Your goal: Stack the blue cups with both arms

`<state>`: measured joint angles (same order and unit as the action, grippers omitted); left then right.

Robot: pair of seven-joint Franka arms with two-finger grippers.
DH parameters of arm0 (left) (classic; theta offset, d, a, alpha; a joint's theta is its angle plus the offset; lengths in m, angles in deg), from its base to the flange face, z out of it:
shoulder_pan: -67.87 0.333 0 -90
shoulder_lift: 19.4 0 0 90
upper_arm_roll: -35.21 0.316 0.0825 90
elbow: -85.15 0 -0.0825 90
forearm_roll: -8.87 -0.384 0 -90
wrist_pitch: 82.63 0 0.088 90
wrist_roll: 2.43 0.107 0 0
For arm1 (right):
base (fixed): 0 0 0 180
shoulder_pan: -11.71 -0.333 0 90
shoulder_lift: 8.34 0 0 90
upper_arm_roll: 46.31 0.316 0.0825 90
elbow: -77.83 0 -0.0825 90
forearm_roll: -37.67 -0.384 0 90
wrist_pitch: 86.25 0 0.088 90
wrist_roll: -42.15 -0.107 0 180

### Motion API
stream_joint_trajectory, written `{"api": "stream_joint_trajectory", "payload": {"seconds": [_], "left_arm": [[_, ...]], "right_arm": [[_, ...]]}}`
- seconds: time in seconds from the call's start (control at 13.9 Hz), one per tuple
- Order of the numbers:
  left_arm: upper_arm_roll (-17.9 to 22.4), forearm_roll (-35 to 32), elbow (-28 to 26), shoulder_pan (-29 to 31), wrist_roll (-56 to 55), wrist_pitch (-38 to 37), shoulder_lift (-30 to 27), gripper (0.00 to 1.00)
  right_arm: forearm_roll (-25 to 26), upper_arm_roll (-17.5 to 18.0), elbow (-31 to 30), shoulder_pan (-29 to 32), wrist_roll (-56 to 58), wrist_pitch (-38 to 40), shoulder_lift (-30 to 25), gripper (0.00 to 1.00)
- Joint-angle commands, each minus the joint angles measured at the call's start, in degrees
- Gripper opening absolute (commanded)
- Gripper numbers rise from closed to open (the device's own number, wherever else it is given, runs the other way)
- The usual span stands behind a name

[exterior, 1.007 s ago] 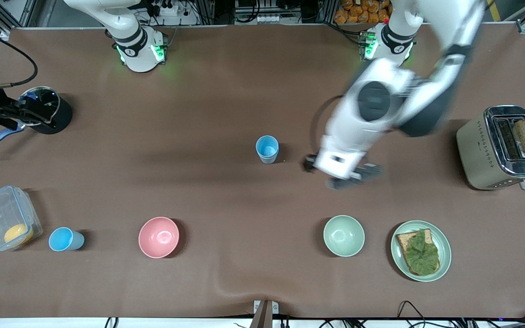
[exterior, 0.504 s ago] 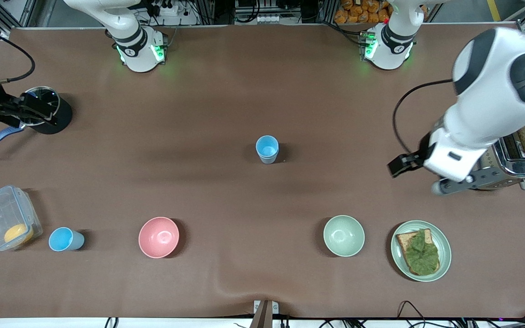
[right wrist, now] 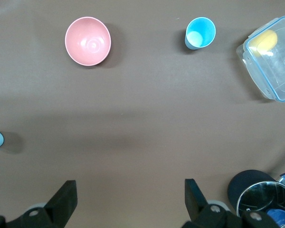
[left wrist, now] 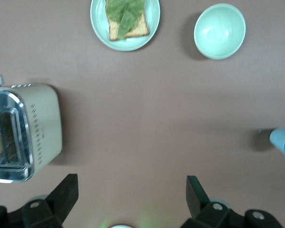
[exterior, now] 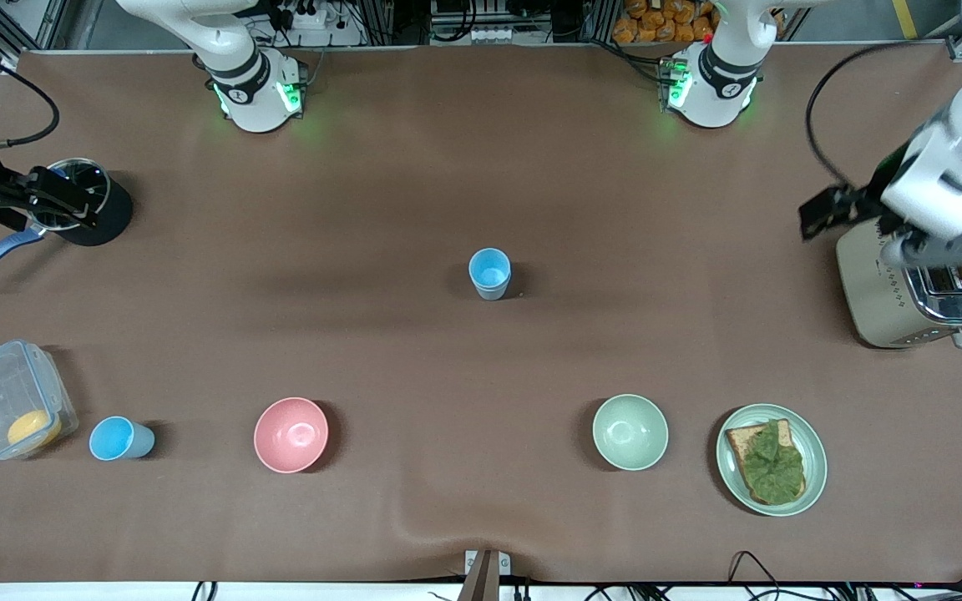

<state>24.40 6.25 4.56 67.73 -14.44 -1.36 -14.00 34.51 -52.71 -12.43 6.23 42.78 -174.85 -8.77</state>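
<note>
Since a second ago my left arm has swung away from the middle of the surface, where its gripper hung just beside the pale grey-blue cup (exterior: 490, 273), out to its own end of the surface; my left gripper (exterior: 907, 238) now hovers over bare surface beside the toaster (exterior: 907, 288), its jaws spread wide and empty in the left wrist view. My right gripper (exterior: 34, 204) hangs over bare surface beside the black pot (exterior: 88, 203) at the right arm's end, also spread open and holding nothing, and it has barely shifted. The pale grey-blue cup stands upright mid-surface, well apart from both grippers, roughly between the two bases but nearer the front camera than either. The sky-blue cup (exterior: 118, 439) stands upright near the front edge at the right arm's end, just beside the clear food container (exterior: 5, 392) and near the pink bowl (exterior: 291, 434). I judge my right arm clearly the nearer one to it: the cup lies toward the front camera from the pot, so a reach forward and down should meet its rim.
</note>
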Motion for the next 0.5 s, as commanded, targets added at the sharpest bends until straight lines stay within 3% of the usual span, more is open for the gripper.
{"api": "stream_joint_trajectory", "payload": {"seconds": [0.0,0.43], "left_arm": [[0.6,1.1,-2.9,0.0,3.0,-1.3,-3.9,1.00],[4.3,2.3,-2.2,0.1,10.1,-3.1,-5.6,1.00]], "right_arm": [[0.4,-1.0,-0.6,-1.4,-0.5,0.9,-1.0,1.00],[0.8,-1.5,-0.4,-1.4,0.2,0.7,-0.7,1.00]]}}
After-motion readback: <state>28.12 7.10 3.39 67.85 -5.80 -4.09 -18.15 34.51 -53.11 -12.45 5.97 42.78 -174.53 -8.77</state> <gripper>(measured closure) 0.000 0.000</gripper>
